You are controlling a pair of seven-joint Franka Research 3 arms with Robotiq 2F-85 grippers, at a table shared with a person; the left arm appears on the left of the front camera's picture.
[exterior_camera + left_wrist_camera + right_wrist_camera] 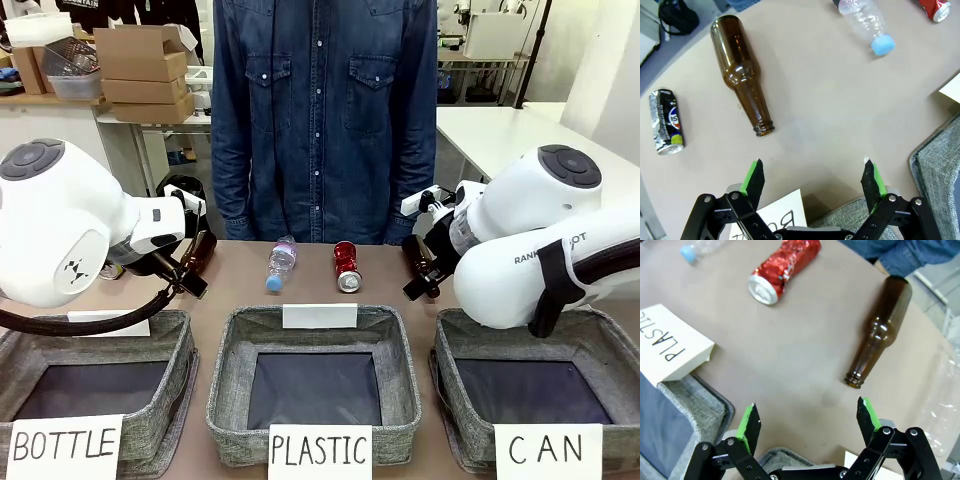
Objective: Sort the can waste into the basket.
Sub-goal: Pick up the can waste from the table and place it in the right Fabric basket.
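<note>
As it lies flat, the red can (346, 267) points lid-first nearward

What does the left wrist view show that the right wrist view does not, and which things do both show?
Left wrist view: the black can lying beside a brown bottle. Right wrist view: the PLASTIC sign, a second brown bottle and a denim sleeve. Both: the red can and the blue-capped plastic bottle.
</note>
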